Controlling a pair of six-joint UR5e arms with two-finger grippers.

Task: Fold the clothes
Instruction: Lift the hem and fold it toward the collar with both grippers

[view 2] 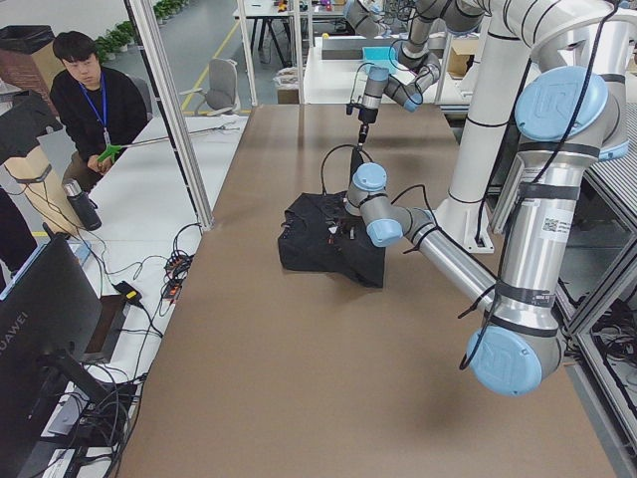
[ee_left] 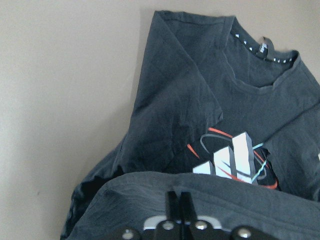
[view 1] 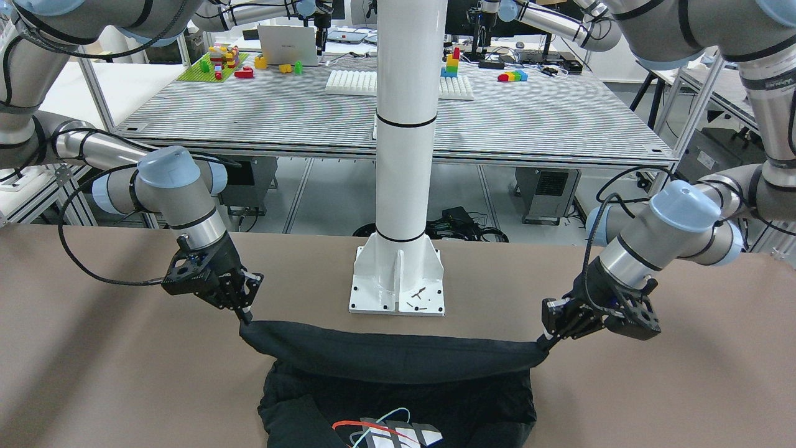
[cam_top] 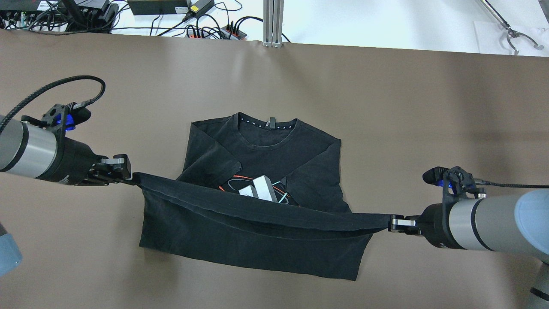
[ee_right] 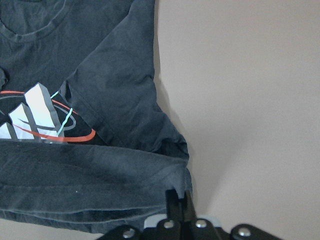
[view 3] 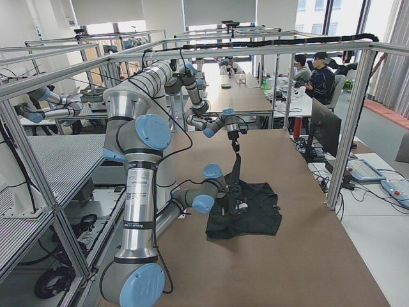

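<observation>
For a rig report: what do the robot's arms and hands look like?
The left arm and right arm are silver-grey tubes with pale-blue joint caps. The left hand and right hand are black, angular, slim-fingered. A black braided cable loops to each wrist.

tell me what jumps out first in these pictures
A black T-shirt lies centred on the brown table, its hem pulled up taut between the left gripper and the right gripper, each shut on a corner. Just past that hem, a white striped logo shows on the chest.
</observation>
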